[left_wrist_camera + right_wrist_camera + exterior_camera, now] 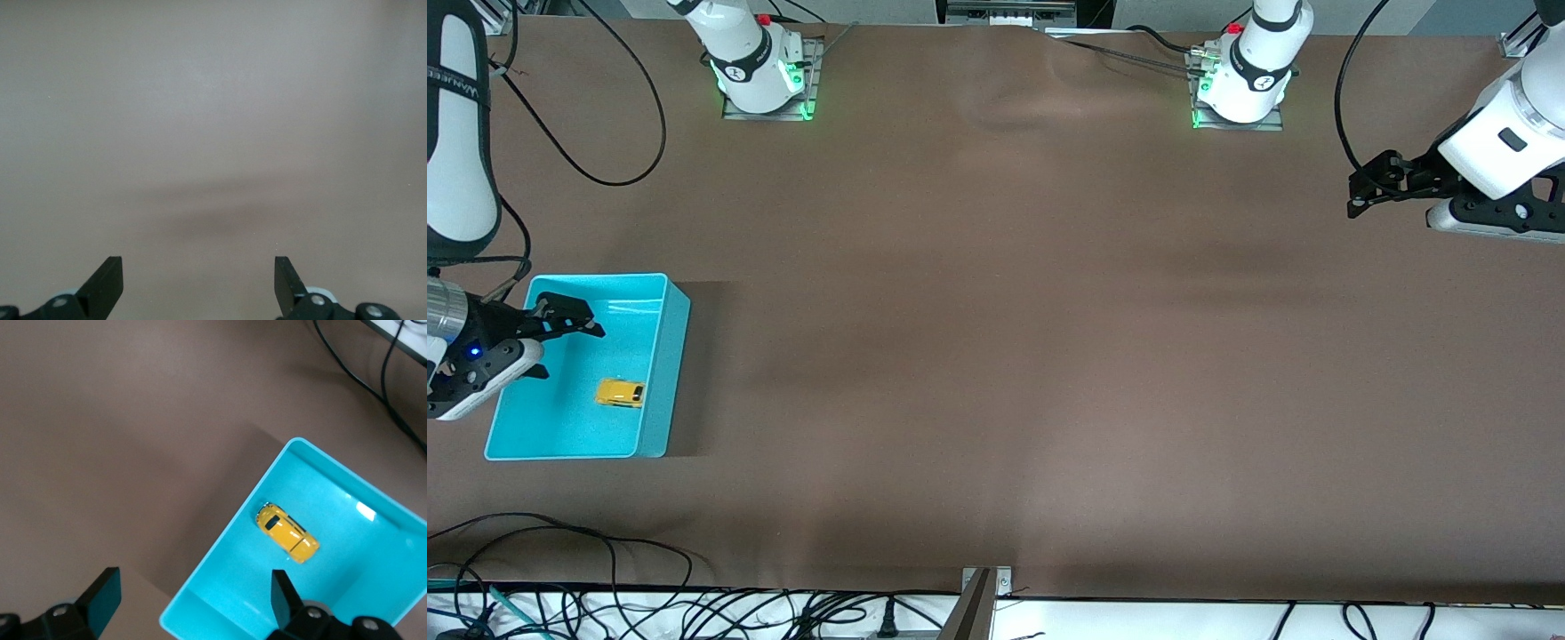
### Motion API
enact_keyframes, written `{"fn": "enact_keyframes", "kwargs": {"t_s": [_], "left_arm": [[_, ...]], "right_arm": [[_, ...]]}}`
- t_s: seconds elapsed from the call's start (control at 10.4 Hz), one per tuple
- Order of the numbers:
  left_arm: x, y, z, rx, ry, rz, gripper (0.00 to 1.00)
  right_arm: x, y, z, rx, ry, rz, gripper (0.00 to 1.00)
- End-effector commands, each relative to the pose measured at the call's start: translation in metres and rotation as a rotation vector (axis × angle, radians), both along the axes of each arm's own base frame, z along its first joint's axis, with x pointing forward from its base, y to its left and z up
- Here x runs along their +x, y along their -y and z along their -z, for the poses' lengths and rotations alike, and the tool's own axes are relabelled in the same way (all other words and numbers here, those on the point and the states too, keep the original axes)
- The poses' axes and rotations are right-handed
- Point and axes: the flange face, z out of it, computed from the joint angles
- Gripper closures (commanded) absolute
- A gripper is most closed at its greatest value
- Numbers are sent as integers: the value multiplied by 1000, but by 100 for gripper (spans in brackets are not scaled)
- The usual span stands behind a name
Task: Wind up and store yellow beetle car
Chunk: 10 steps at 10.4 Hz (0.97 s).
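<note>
Cables [560, 569] trail along the table [996, 356] edge nearest the front camera, and just past them at the right arm's end, the right gripper [551, 342] hangs with fingers spread wide and empty over the turquoise bin [660, 373]. Inside that bin, the yellow beetle car [620, 393] rests on the floor close to the wall facing the table's middle, apart from the gripper. At the left arm's end, the left gripper [1369, 187] waits above bare tabletop, its fingers also wide apart and empty.
</note>
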Motion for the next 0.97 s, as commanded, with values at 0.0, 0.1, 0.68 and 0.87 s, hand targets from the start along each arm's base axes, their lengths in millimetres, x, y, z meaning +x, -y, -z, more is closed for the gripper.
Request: {"fn": "enact_keyframes", "kwargs": {"t_s": [0.0, 0.1, 0.68, 0.87], "left_arm": [[3, 1, -5, -10, 5, 14, 0], [3, -2, -5, -10, 5, 10, 0], [3, -3, -5, -12, 5, 8, 0], [4, -4, -5, -10, 5, 8, 0]], "right_arm": [[-11, -18, -22, -33, -21, 181, 0], [-14, -28, -31, -39, -20, 239, 0], [-41, -78, -58, -147, -68, 659, 0], [-64, -96, -71, -189, -47, 680, 0]]}}
